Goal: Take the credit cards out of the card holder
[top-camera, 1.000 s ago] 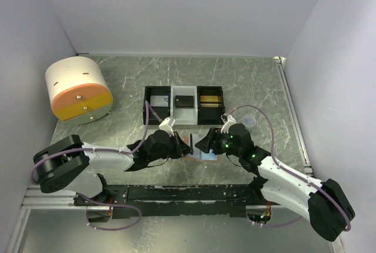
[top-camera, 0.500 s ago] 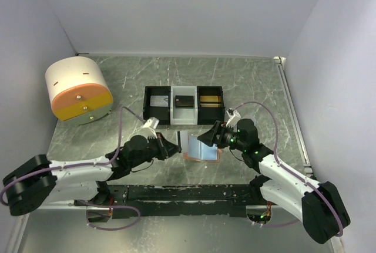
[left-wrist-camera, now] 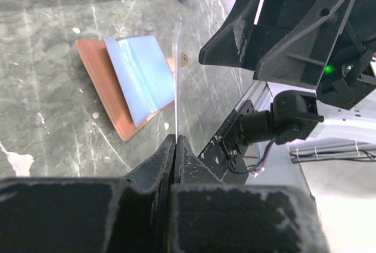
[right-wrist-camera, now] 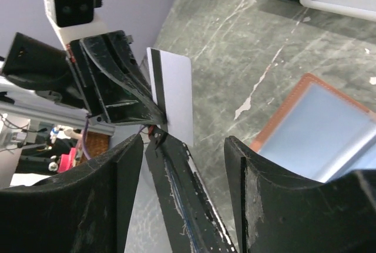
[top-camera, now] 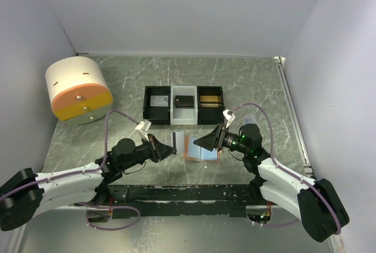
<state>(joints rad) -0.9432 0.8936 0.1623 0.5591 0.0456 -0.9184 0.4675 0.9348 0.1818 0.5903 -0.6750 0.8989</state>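
- A credit card (right-wrist-camera: 173, 97) is pinched upright between the tightly closed fingers of the left gripper (left-wrist-camera: 175, 138);
- nothing is held by the partly open right gripper (right-wrist-camera: 185, 141), above the unfolded card holder (left-wrist-camera: 132, 83).

Grey-green marbled table top (top-camera: 252, 83), with pale scratches and some white marks. Carries at the far left corner a round white drum with an orange and yellow front (top-camera: 78, 90). Carries in the middle a black-and-white plastic tray of three compartments (top-camera: 184, 105), its long side running left to right. Carries nearer, just in front of this tray and not touching it, a flat salmon-orange folding wallet (top-camera: 200, 153), lying open with the light blue lining upward. Has right of the tray a small clear round thing (top-camera: 251, 122), too blurred to name.
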